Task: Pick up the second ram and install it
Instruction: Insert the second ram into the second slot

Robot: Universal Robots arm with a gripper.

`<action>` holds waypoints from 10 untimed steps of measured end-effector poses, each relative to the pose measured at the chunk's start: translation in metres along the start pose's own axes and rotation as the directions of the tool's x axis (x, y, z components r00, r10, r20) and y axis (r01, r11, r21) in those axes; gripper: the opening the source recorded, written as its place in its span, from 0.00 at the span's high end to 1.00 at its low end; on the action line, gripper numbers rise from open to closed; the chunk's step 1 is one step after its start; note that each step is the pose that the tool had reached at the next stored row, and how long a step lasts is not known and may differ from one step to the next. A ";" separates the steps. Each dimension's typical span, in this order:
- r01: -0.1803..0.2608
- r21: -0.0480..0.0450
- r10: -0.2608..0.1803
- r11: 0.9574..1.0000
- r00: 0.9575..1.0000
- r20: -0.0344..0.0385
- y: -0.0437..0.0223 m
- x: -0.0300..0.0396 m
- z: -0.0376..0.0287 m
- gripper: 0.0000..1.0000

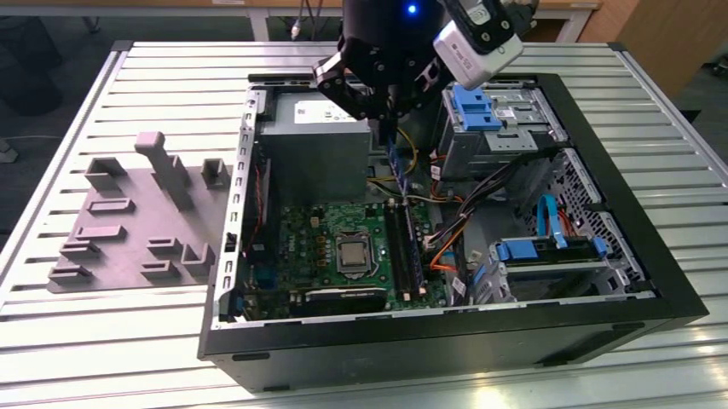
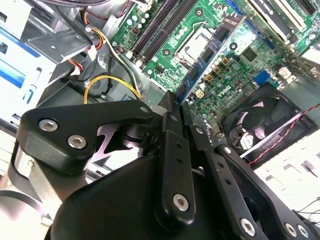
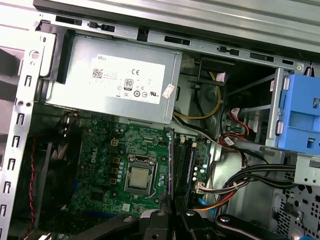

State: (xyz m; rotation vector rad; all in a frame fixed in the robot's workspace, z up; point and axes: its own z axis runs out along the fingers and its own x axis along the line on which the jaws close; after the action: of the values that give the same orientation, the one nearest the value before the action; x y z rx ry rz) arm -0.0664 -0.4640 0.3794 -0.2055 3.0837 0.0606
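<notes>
My gripper (image 1: 386, 112) hangs over the open computer case (image 1: 637, 281), above the motherboard's far end. It is shut on the second ram (image 1: 393, 158), a thin blue-green stick that points down from the fingers toward the board. In the second wrist view the ram (image 2: 205, 65) runs out from the black fingers (image 2: 170, 130) over the green motherboard (image 2: 235, 65). In the first wrist view I see the ram (image 3: 171, 165) edge-on, beside the long black slots (image 3: 183, 160). The ram's lower end stands clear above the slots (image 1: 398, 247). One slot appears to hold another stick (image 1: 413, 256).
A grey power supply (image 1: 319, 132) sits beside the gripper, and blue drive brackets (image 1: 472, 106) stand on the exterior view's right. Bundled cables (image 1: 478, 213) cross beside the slots. The processor socket (image 1: 355, 254) and a fan (image 2: 255, 120) lie nearby. A grey parts fixture (image 1: 136, 221) lies outside the case.
</notes>
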 end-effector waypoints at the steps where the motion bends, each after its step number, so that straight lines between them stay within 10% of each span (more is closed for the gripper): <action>1: -0.011 0.001 0.011 1.000 1.000 0.000 0.0000 0.0000 0.0003 0.86; 10: -0.026 0.002 0.026 1.000 1.000 0.001 0.0000 0.0000 0.0007 0.86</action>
State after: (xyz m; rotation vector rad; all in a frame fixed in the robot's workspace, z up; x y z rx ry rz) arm -0.0663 -0.4640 0.3787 -0.1651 3.0855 0.0586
